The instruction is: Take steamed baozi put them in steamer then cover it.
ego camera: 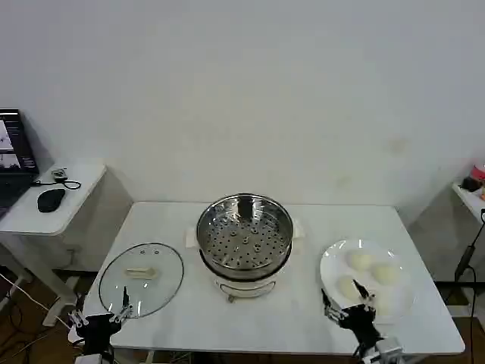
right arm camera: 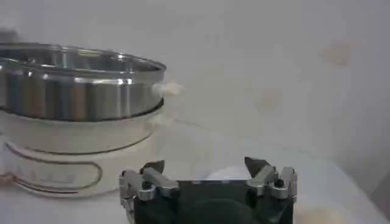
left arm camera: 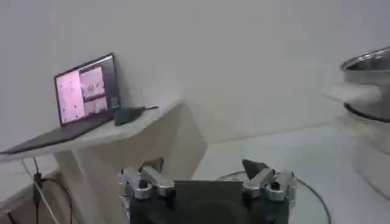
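At the near edge of the white tabletop, the right tool hovers with its fingers spread apart and nothing between them, poised over the near rim of the white plate. The steamed baozi lie on that plate just beyond it, the closest bun almost under the fingertips; being round, they point no particular way. On the other side, the left tool is likewise wide open and empty, at the near rim of the cover, which lies flat with its pale handle running left to right. Farther back, at mid-tabletop between cover and plate, stands the steamer, upright, open, its perforated tray bare.
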